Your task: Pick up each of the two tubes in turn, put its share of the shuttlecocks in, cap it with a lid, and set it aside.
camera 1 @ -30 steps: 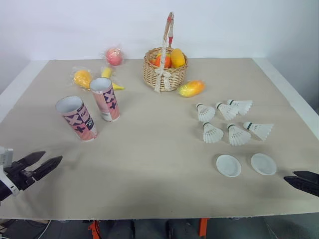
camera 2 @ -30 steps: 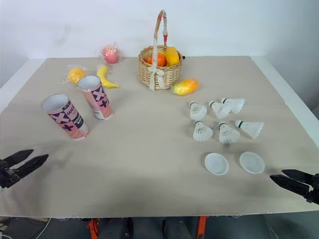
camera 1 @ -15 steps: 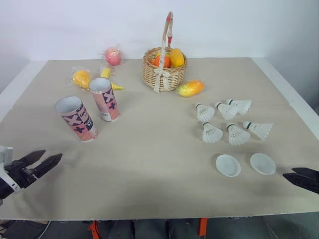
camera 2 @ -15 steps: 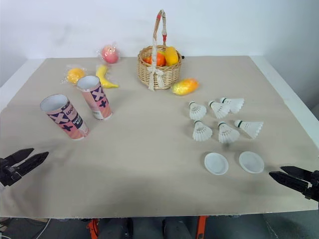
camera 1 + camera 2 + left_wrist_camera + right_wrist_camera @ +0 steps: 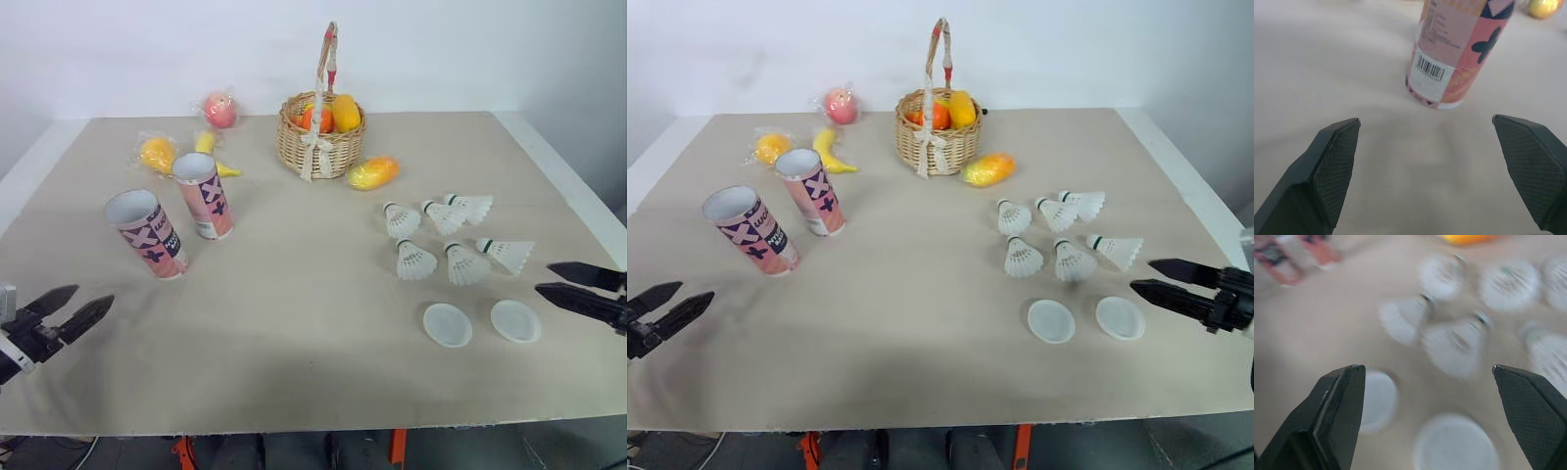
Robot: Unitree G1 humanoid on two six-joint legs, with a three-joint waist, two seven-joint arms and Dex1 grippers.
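The left gripper hovers spread near the nearer tube, likely to grab it, while the right gripper, also spread, faces the shuttlecocks and lids.

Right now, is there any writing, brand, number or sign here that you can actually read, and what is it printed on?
No text can be quoted.
Barcode on a pink tube, left wrist view: its digits are too small to read.
Fine print above that barcode: blurred.
Dark lettering on the nearer tube and the farther tube: too small to read.
Shuttlecocks and lids: no print visible.
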